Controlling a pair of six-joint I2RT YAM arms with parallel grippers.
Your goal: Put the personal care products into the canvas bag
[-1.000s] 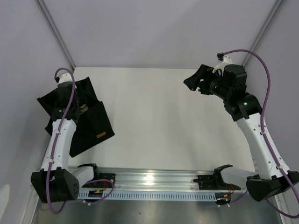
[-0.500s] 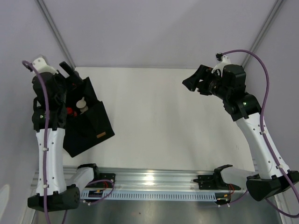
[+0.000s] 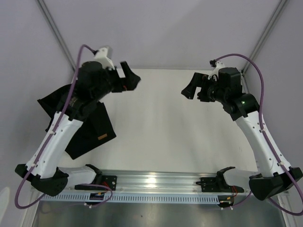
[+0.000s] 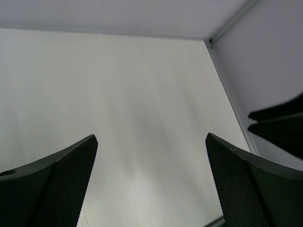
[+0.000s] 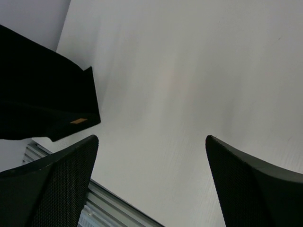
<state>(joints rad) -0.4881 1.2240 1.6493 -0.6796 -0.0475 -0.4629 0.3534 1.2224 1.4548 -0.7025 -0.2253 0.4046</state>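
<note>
The canvas bag [image 3: 90, 127] lies floppy and black at the table's left edge, its tan label [image 3: 101, 137] facing the near side. In the right wrist view the canvas bag [image 5: 42, 94] fills the upper left. No personal care products show in any view; my left arm covers part of the bag. My left gripper [image 3: 132, 78] hangs open and empty above the table's far left, to the right of the bag. My right gripper [image 3: 190, 87] is open and empty at the far right, facing the left one. Both wrist views show wide jaws, left [image 4: 150, 137] and right [image 5: 151, 137], over the table.
The white table [image 3: 161, 123] spreads between the arms. A metal rail [image 3: 156, 182] runs along the near edge. Grey walls close in the back and sides. The right gripper's fingers [image 4: 279, 125] show at the right edge of the left wrist view.
My left arm has lifted off the bag and swung right toward the table's far middle, its jaws opening wide. The right gripper opened wider and shifted slightly left.
</note>
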